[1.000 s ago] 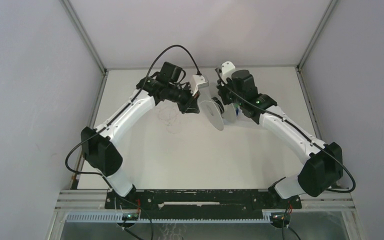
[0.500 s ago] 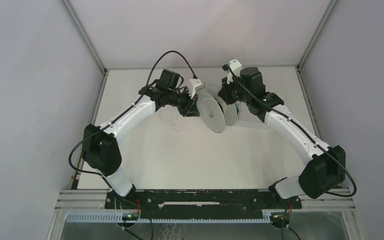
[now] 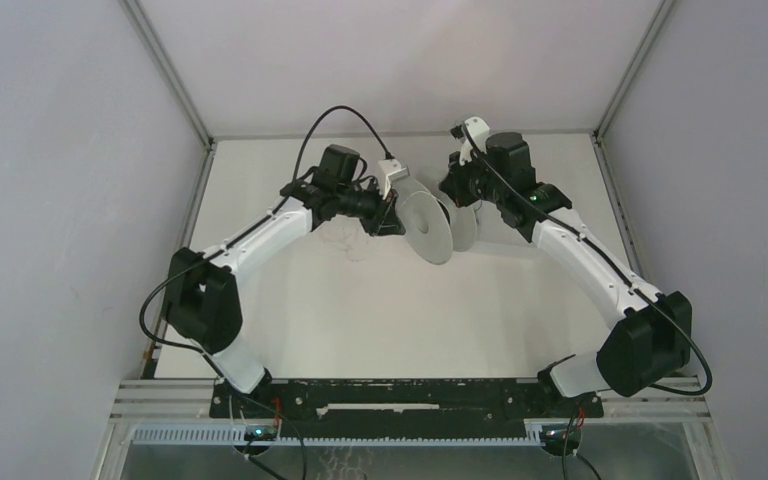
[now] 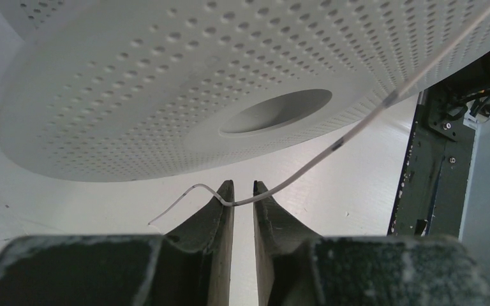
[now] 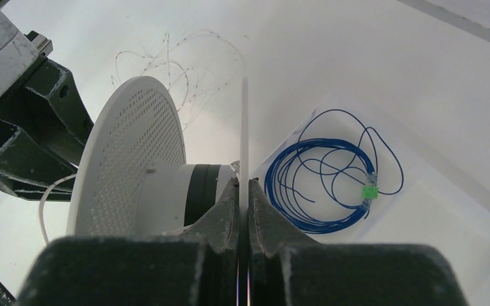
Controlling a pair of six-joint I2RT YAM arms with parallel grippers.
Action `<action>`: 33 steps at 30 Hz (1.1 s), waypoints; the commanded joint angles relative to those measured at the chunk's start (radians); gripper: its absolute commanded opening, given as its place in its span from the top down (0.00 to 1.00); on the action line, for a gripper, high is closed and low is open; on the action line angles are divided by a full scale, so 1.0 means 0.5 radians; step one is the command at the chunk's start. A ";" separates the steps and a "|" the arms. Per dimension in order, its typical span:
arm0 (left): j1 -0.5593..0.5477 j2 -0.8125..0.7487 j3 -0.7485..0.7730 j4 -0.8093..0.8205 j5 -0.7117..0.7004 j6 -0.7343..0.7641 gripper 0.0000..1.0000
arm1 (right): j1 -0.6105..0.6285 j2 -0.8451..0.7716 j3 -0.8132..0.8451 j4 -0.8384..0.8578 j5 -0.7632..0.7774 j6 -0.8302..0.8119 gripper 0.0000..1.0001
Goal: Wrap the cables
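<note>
one spool [image 3: 438, 225]: right jaws pinch its flange [image 5: 243, 127], left jaws barely parted astride cable [image 4: 332, 148], blue coil [image 5: 275, 185] beside.

The white table [image 3: 360, 310] is carrying two things. The cable [image 5: 180, 71] is lying on it in loose, thin, pale loops, a little left of the middle. A clear bag [image 5: 434, 217] is lying flat further right, apart from the loops. A coil of blue wire [image 5: 319, 185], bound by a green tie [image 5: 370, 190], is resting inside or on top of the bag; which one is unclear.
</note>
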 commanded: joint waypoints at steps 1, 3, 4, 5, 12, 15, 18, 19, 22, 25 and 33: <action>0.010 -0.109 -0.087 0.173 0.078 -0.037 0.79 | -0.009 -0.087 0.099 0.146 -0.052 0.065 1.00; 0.011 -0.125 -0.143 0.250 0.087 -0.034 0.78 | -0.016 -0.090 0.099 0.146 -0.058 0.068 1.00; 0.011 -0.132 -0.172 0.296 0.090 -0.032 0.78 | -0.019 -0.090 0.101 0.145 -0.063 0.068 1.00; 0.013 -0.145 -0.208 0.344 0.092 -0.033 0.77 | -0.025 -0.090 0.106 0.140 -0.073 0.073 1.00; 0.014 -0.149 -0.349 0.577 0.099 -0.007 0.75 | -0.041 -0.088 0.108 0.124 -0.113 0.096 1.00; 0.015 -0.134 -0.362 0.593 0.095 0.015 0.81 | -0.048 -0.087 0.109 0.122 -0.122 0.099 1.00; 0.019 -0.128 -0.366 0.584 0.109 0.037 0.93 | -0.050 -0.086 0.108 0.114 -0.120 0.096 1.00; 0.021 -0.131 -0.364 0.570 0.121 0.048 0.97 | -0.053 -0.086 0.108 0.112 -0.112 0.096 1.00; 0.036 -0.156 -0.354 0.508 0.148 0.109 1.00 | -0.052 -0.087 0.105 0.104 -0.086 0.093 1.00; 0.053 -0.199 -0.327 0.414 0.197 0.197 1.00 | -0.051 -0.084 0.107 0.106 -0.017 0.099 1.00; 0.139 -0.249 -0.250 0.087 0.359 0.500 1.00 | -0.051 -0.083 0.108 0.103 0.068 0.105 1.00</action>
